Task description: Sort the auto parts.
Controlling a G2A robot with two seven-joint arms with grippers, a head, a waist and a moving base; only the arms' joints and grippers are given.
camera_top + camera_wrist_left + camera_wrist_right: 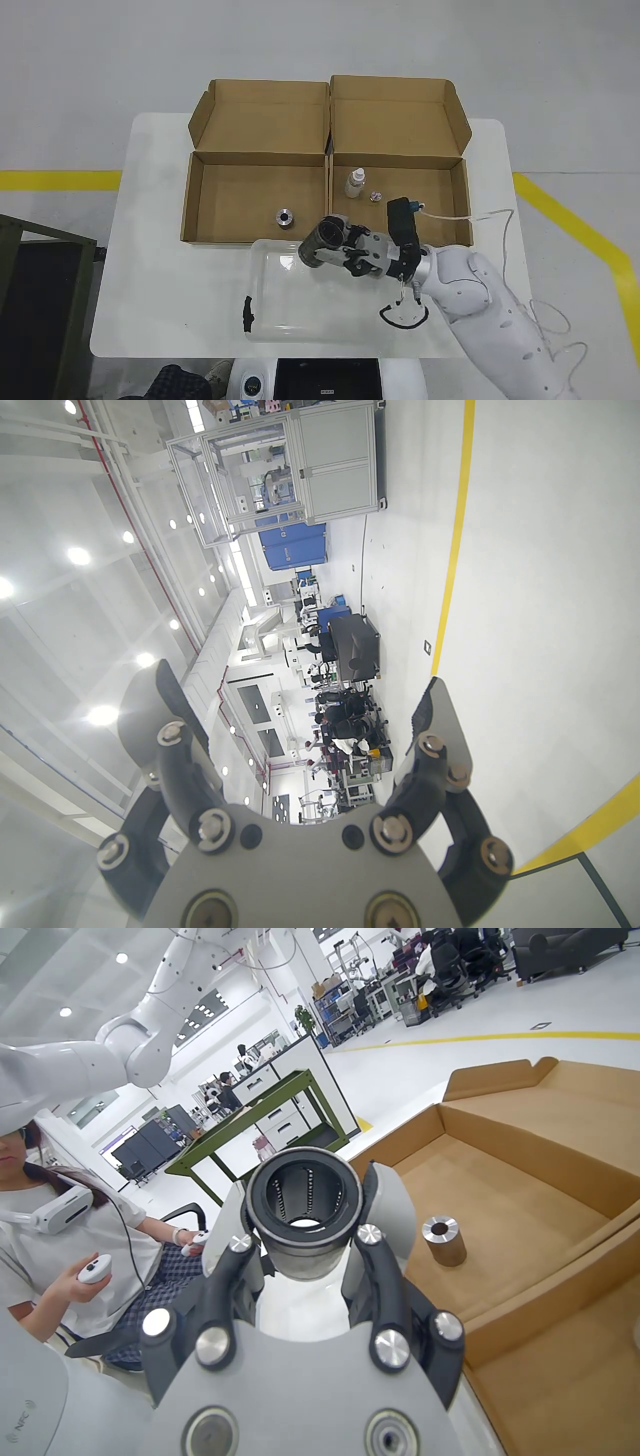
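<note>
Right gripper (307, 1200) clamps one dark hollow bearing (300, 1248), ball tracks inside. Left gripper (300, 690) gapes empty. One box (230, 200) holds one bushing (286, 215); a second box (420, 190), one bottle (355, 182).

White arm (490, 300) — black-grey tool (305, 1208), silver screws (391, 1343), white cable (450, 217).

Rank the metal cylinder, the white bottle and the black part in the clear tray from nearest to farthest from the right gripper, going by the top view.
From the right gripper, shut on the bearing:
1. metal cylinder, in the left box.
2. white bottle, in the right box.
3. black part, at the clear tray's left end.
</note>
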